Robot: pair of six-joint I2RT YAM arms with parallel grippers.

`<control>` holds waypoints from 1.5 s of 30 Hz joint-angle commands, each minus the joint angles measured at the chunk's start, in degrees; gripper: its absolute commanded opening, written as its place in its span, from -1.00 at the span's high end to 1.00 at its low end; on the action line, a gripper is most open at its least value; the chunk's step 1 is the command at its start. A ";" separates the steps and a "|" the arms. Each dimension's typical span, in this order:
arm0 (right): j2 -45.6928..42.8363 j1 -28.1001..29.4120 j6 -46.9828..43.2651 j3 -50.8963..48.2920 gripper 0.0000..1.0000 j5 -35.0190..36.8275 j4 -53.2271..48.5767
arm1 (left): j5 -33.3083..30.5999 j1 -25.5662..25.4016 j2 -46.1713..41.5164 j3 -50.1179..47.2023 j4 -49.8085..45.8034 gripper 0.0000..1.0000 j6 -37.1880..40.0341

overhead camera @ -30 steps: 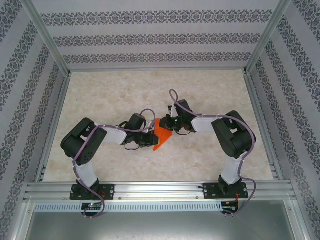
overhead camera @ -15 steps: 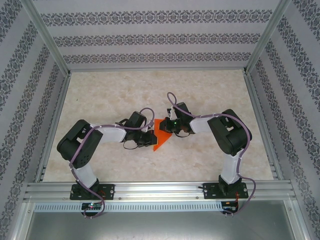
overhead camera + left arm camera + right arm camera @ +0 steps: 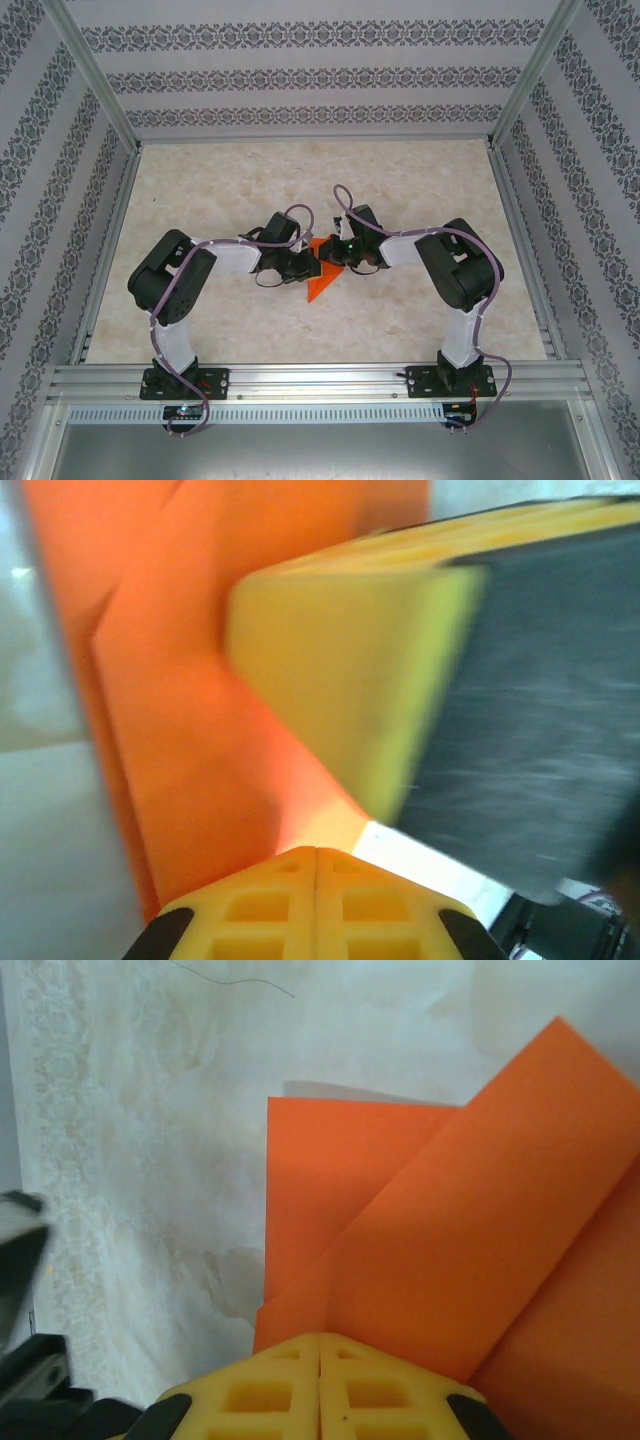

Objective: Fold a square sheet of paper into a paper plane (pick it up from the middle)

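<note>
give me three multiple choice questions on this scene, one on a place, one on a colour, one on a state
1. Where on the table is the paper?
A) in the far left corner
B) in the middle, between the left gripper and the right gripper
C) at the right edge

2. What colour is the paper?
A) blue
B) white
C) orange

3. How do the right gripper's jaws stand?
A) shut
B) wide open
C) half open

Answers:
1 B: the top view shows it between the two grippers at mid-table.
2 C: it is bright orange in all three views.
3 A: its yellow fingertips meet in the right wrist view.
</note>
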 commanded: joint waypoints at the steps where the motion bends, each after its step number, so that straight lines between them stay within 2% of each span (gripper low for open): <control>1: 3.76 0.60 -0.69 -2.33 0.85 5.82 -3.95 | 0.37 0.51 1.53 -2.11 1.13 0.87 0.25; 7: 3.85 0.63 -0.26 -1.99 0.84 6.80 -4.22 | -1.23 0.55 0.65 -4.36 -8.23 0.86 6.62; 14: 4.46 0.63 0.42 -1.64 0.84 7.58 -4.41 | 3.09 -0.13 -0.16 -4.68 -13.78 0.81 12.24; 25: 4.92 0.81 1.10 -1.81 0.85 8.80 -4.21 | 8.88 -1.51 -0.80 -7.55 -13.17 0.76 13.85; 31: 4.92 0.88 1.15 -1.98 0.85 8.90 -4.18 | 8.72 -2.56 -1.19 -9.29 -13.78 0.76 14.40; 37: 4.98 0.98 1.10 -1.84 0.84 9.06 -4.45 | 5.34 -4.13 -1.42 -8.53 -18.82 0.77 16.94; 45: 4.99 0.98 1.06 -1.65 0.85 9.21 -4.68 | 3.43 -5.24 -4.24 -9.71 -20.27 0.79 16.59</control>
